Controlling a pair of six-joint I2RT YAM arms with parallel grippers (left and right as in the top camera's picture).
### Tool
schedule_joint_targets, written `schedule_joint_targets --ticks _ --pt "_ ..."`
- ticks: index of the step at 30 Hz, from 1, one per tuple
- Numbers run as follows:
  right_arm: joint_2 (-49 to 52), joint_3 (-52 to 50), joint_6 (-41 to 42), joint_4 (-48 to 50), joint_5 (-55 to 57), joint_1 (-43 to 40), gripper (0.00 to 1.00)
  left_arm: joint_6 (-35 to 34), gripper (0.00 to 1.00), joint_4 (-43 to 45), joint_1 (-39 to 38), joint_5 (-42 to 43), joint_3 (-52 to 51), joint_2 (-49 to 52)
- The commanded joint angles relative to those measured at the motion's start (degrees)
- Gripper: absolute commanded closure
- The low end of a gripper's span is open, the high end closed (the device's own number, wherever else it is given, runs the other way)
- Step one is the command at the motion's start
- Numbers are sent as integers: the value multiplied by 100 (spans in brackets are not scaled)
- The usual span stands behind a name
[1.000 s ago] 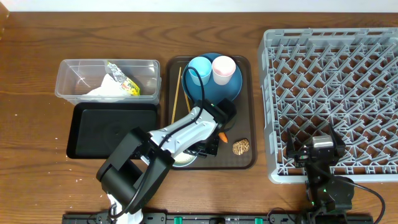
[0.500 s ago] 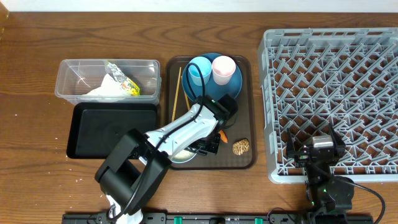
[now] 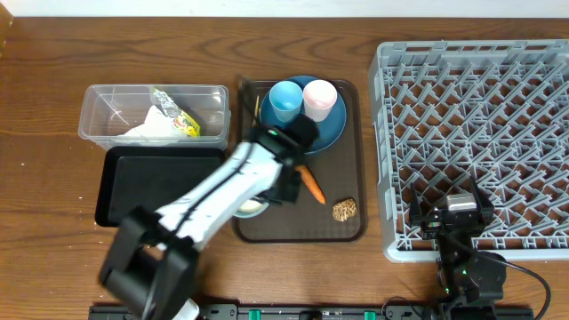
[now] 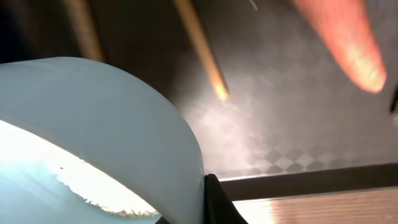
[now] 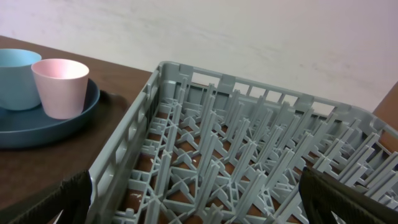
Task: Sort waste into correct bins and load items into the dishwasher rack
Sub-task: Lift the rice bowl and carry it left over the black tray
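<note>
My left gripper (image 3: 269, 197) is shut on the rim of the white-inside bowl (image 3: 250, 209) (image 4: 93, 124), at the front left of the brown serving tray (image 3: 352, 160); one dark finger (image 4: 216, 202) presses on the bowl's outer wall. The carrot (image 3: 311, 185) (image 4: 342, 43) lies just right of it, and the brown food piece (image 3: 344, 210) lies farther right. A chopstick (image 4: 202, 56) crosses the tray floor. The blue plate (image 3: 329, 129) carries the light-blue cup (image 3: 285, 100) and the pink cup (image 3: 319, 98). My right gripper (image 3: 453, 213) (image 5: 208, 211) hangs open over the dishwasher rack's (image 3: 476, 133) front edge.
The clear tub (image 3: 100, 111) at the left holds the snack wrapper (image 3: 178, 114) and the white napkin (image 3: 147, 132). The black tray (image 3: 160, 182) lies in front of it, beside the serving tray. My left arm stretches blurred over that black tray's right side.
My left arm has swung left and back, still shut on the bowl, which has shifted left. The carrot now lies uncovered. The right arm has not moved.
</note>
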Motion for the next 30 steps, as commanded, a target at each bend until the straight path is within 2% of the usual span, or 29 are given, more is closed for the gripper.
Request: schedule_joint_targets --ticks 1,11,17,24,30 --pt "-9 -7 -35 -20 -22 -44 1 201 94 -22 450 -103 151 -476" --pt "-9 -7 -35 -20 -22 -44 1 466 94 109 2293 -13 149 -1314" --pt "-9 -7 -35 -20 -22 -44 1 841 94 468 3366 1106 127 -1325" --pt "-9 -7 -35 -20 -22 -44 1 1187 94 501 4369 1582 107 -1325" --pt "-9 -7 -35 -20 -22 -44 1 1652 94 660 5082 2450 -31 -1322"
